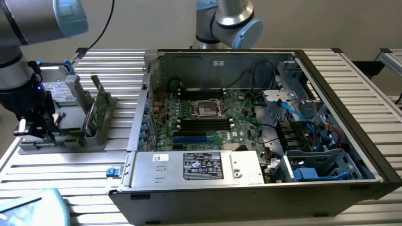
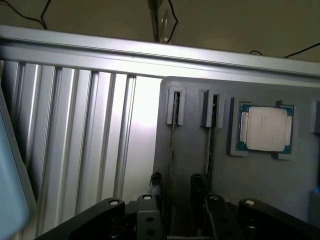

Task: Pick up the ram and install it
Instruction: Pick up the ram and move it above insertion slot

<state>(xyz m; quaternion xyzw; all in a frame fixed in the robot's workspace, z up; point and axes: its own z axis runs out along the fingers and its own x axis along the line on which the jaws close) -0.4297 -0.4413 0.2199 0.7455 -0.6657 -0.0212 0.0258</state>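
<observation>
Lining up is the job now: your gripper hangs released, jaws part open, at the grey holder. The ram stands on edge in its slot, seemingly between the fingers, on the side away from the silver chip. Centre the thin board in the gap, keep the jaws square to its faces, and stay off the neighbouring stick.

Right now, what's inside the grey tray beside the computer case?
The grey tray holds the ram standing on edge in a slot, a silver processor in its recess and a labelled drive. The arm covers part of the tray.
</observation>
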